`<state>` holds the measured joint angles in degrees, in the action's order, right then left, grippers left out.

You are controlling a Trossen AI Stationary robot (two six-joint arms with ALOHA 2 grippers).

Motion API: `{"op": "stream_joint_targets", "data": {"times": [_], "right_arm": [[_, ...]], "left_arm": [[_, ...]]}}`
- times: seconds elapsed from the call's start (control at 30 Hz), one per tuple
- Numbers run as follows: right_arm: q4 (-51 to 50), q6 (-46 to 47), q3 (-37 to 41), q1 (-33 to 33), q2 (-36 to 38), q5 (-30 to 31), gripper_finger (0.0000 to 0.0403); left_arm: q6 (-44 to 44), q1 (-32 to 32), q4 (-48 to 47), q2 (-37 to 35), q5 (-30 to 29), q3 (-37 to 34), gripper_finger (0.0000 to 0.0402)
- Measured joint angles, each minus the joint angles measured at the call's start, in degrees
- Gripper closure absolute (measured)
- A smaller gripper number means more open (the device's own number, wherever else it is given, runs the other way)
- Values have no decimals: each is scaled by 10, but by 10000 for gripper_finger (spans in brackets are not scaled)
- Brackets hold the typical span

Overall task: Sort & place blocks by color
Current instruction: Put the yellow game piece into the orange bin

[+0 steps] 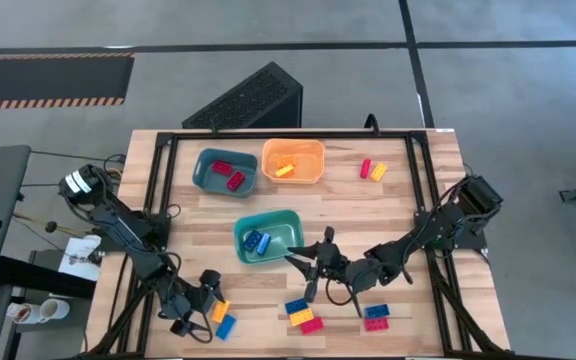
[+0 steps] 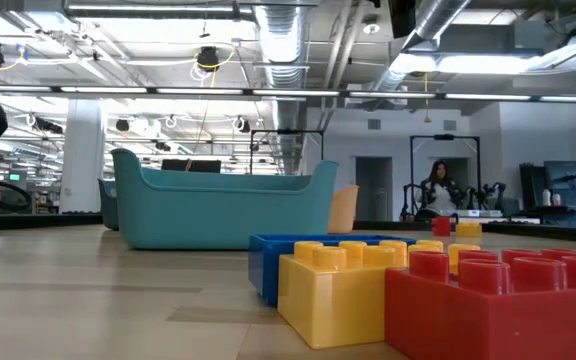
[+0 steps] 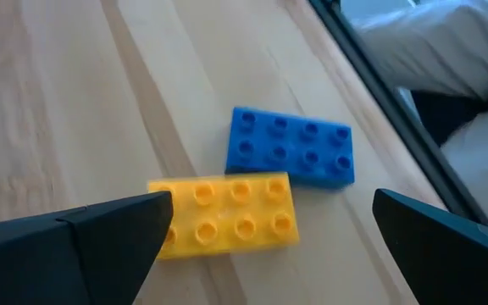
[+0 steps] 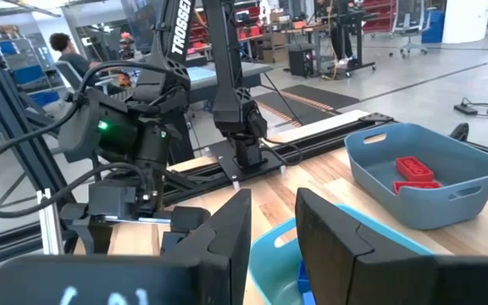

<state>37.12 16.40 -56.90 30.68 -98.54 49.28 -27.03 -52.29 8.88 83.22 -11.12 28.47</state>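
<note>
Bricks (image 1: 301, 317) in three colours on the bench (image 1: 398, 210), fourteen counted from above: five red, four yellow, five blue, with the blue count the least sure.

Three trays toward the far middle:
- Grey-blue tray (image 1: 208, 180) at far left, holding two red bricks (image 1: 235, 180).
- Orange tray (image 1: 308, 152) just right of it, holding one yellow brick (image 1: 284, 170).
- Teal tray (image 1: 286, 232) nearer, at the middle, holding what look like two blue bricks (image 1: 256, 241).

Loose on the wood:
- Far right: one red and one yellow, side by side.
- Near middle: one blue, one yellow and one red, packed together.
- Right of those: one blue with one red touching it.
- Near left: a yellow block (image 3: 227, 213) and a blue block (image 3: 292, 146), touching at a corner.

Left tool (image 3: 269, 224) at the near left, fingers (image 3: 100, 241) spread wide, hanging over the yellow block and gripping nothing.

Right tool (image 1: 318, 270) at the near middle, just right of the teal tray. Fingers (image 4: 223, 237) close together with a narrow gap, nothing seen between them.
</note>
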Motion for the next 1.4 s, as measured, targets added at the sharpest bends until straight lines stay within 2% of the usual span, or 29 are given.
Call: {"op": "stream_joint_targets", "data": {"times": [0.3,0.43,0.6,0.83,1.17,1.27,1.4], "right_arm": [[-3,0,0,0,0,0,285],[-9,0,0,0,0,0,285],[-12,1,0,0,0,0,285],[-15,1,0,0,0,0,285],[-15,2,0,0,0,0,285],[-15,2,0,0,0,0,285],[-15,2,0,0,0,0,285]], "left_arm": [[11,2,-33,-1,-28,4,3],[26,7,-93,0,-32,36,3],[28,7,-163,0,-68,69,3],[25,7,-164,12,-63,70,3],[-35,8,-149,98,-66,75,4],[-42,10,-148,96,-66,73,18],[-39,10,-147,84,-68,72,76]]}}
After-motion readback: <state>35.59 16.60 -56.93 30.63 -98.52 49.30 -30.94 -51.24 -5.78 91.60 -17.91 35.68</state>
